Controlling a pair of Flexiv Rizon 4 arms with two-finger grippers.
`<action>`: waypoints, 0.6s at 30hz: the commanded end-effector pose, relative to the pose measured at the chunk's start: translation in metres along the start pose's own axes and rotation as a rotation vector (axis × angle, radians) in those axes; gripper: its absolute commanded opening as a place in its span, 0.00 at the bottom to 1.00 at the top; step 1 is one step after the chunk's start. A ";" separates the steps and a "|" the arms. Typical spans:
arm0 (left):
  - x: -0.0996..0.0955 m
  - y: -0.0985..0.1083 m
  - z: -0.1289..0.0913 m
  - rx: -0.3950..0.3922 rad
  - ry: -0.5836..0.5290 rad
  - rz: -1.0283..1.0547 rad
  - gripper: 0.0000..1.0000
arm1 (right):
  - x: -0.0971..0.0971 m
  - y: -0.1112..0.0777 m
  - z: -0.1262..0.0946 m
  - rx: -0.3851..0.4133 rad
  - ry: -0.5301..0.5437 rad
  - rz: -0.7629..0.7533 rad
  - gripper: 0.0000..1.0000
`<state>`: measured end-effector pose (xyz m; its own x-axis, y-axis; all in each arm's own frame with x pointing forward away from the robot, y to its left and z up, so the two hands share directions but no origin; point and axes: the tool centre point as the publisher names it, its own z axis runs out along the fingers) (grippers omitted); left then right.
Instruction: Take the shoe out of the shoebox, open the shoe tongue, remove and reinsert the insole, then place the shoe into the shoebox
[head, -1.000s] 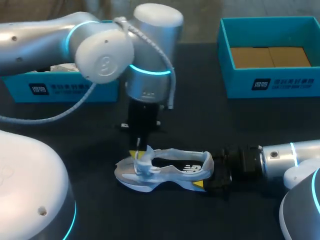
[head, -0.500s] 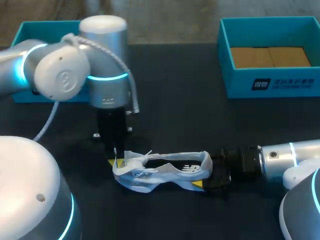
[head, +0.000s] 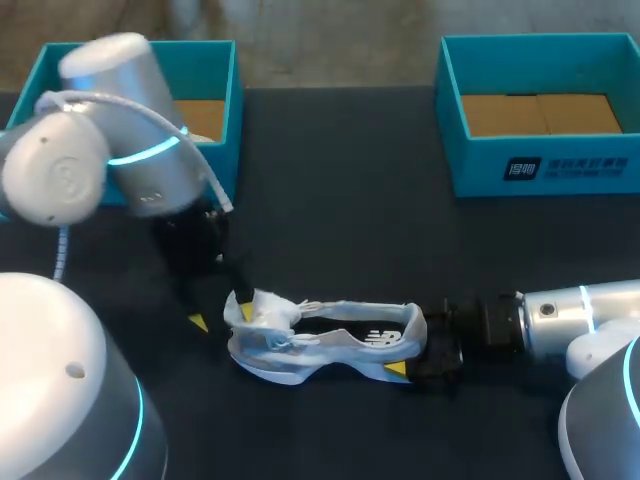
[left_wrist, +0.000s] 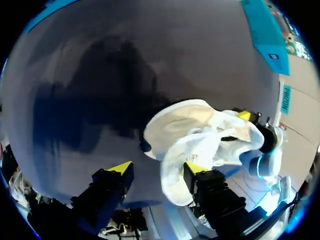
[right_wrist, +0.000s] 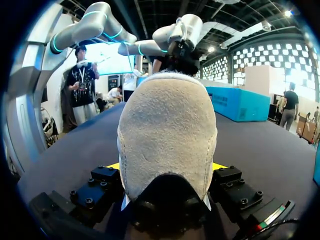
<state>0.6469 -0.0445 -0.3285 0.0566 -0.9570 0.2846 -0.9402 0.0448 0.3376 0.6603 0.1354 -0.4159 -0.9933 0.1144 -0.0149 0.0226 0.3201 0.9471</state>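
Out of both boxes and resting mid-table (head: 350, 220): shoe (head: 325, 342), heel clamped from two sides by right pincer (head: 411, 352). Left pincer (head: 220, 311) spread wide, gripping nothing, drawn back over the last second from above the laces to the toe end. Tongue (head: 264, 308) left folded forward, seemingly opened, though poorly seen. Likely next: insole out. Right box (head: 540, 165): brown cardboard liner only. Left box (head: 222, 70), half hidden by the arm: brown floor, a whitish shoe partly hidden by the near wall.
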 end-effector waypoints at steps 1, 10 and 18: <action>-0.003 0.035 -0.032 0.123 0.206 0.059 1.00 | 0.001 -0.001 0.000 0.005 0.000 0.001 0.00; 0.033 0.050 -0.075 0.195 0.169 0.274 1.00 | 0.001 -0.001 0.000 0.005 0.000 0.001 0.00; 0.068 0.061 -0.099 0.091 -0.007 0.640 0.14 | 0.001 -0.001 0.000 0.005 0.000 0.001 0.00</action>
<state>0.6212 -0.0688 -0.2130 -0.3610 -0.7885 0.4979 -0.9105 0.4135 -0.0053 0.6604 0.1353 -0.4160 -0.9933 0.1144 -0.0150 0.0226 0.3201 0.9471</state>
